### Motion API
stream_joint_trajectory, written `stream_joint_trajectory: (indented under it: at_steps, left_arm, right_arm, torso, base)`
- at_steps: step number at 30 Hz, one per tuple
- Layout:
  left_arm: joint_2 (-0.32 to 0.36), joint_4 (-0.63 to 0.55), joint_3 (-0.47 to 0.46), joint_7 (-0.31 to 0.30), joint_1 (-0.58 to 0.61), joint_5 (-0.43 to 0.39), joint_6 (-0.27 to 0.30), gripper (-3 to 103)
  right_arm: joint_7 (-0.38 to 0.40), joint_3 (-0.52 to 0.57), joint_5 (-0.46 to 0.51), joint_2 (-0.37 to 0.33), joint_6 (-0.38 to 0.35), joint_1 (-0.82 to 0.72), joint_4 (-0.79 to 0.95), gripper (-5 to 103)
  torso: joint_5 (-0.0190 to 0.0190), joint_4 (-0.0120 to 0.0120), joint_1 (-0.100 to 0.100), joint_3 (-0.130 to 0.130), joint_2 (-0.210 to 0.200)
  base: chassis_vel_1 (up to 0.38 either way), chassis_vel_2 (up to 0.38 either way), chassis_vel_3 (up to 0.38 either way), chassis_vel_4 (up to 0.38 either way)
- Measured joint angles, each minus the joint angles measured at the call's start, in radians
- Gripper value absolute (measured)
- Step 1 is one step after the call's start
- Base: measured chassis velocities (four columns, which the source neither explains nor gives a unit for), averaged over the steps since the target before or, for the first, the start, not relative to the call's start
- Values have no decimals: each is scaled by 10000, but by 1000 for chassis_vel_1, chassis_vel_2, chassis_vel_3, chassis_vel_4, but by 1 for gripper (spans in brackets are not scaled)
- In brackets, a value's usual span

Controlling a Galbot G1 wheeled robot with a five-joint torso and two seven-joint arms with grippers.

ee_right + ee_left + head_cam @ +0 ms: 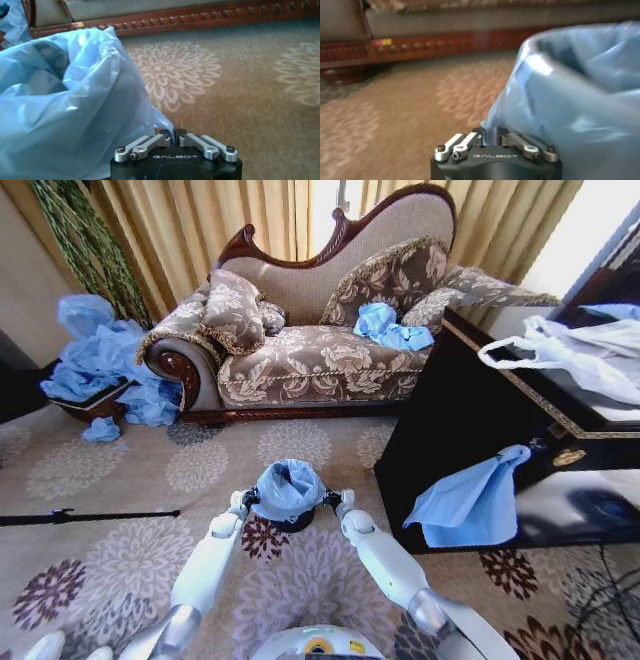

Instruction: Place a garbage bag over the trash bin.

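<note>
The garbage bag (288,486), a light blue film, is draped over the small black trash bin (291,523) on the carpet in front of me; only the bin's dark lower part shows below the film. My left gripper (249,499) sits at the bag's left side and my right gripper (333,499) at its right side. In the left wrist view the left gripper (492,138) is slightly open, with the garbage bag's film between its fingers. In the right wrist view the right gripper (173,135) is shut on the garbage bag (65,108), whose mouth gapes open.
A patterned sofa (320,360) stands behind the bin with blue bags (390,328) on its seat. A heap of blue bags (100,360) lies at the far left. A black cabinet (470,430) at the right carries a draped blue bag (470,500) and a white plastic bag (580,350).
</note>
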Motion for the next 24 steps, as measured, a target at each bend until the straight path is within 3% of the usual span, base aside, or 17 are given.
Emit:
stream_joint_trajectory:
  at_steps: [2,3,5,6,7,9,11,12,19,21,22,24]
  left_arm:
    - [189,-559,-72,435,457,-685,-165,26]
    - [189,-559,-72,435,457,-685,-165,26]
    - [281,-817,-185,778,718,-1077,-325,38]
    - [321,-896,-257,1011,836,-1212,-455,43]
    - [349,-912,-304,1119,907,-1259,-539,48]
    - [365,-912,-331,1172,941,-1278,-582,48]
    - [400,-852,-360,1327,982,-1463,-714,59]
    - [400,-852,-360,1327,982,-1463,-714,59]
    - [422,-12,-369,1493,720,-2069,-999,91]
    - [426,105,-374,1494,671,-2109,-1037,91]
    - [441,252,-384,1501,605,-2183,-1096,98]
    - [464,324,-388,1523,566,-2303,-1146,98]
  right_arm:
    - [40,-38,-128,-280,-26,-349,547,8]
    - [40,-38,-128,-280,-26,-349,547,8]
    - [52,-51,-206,-475,-21,-613,922,12]
    - [65,-51,-243,-582,1,-776,1159,15]
    - [66,-44,-284,-643,45,-888,1291,26]
    - [72,-34,-327,-671,67,-958,1366,26]
    - [116,-30,-432,-729,138,-1121,1549,37]
    - [116,-30,-432,-729,138,-1121,1549,37]
    - [351,-84,-418,-695,372,-1265,1823,70]
    - [377,-98,-405,-696,372,-1251,1860,70]
    - [428,-144,-385,-702,361,-1221,1929,74]
    - [458,-165,-349,-708,336,-1201,1997,80]
  torso:
    - [3,6,-1,-1,3]
    - [3,6,-1,-1,3]
    - [2,5,-1,0,3]
    - [2,3,-1,-1,3]
    - [2,0,-1,-1,3]
    - [2,2,-1,-1,3]
    - [2,3,-1,-1,3]
    - [2,3,-1,-1,3]
    - [-1,1,1,1,3]
    - [-2,0,1,1,2]
    - [-4,-2,1,2,2]
    - [-3,-2,1,2,2]
  base:
    - [0,0,0,0]
    - [0,0,0,0]
    - [0,0,0,0]
    - [0,0,0,0]
    - [0,0,0,0]
    - [0,0,0,0]
    - [0,0,0,0]
    - [0,0,0,0]
    - [0,0,0,0]
    - [0,0,0,0]
    - [0,0,0,0]
    - [0,0,0,0]
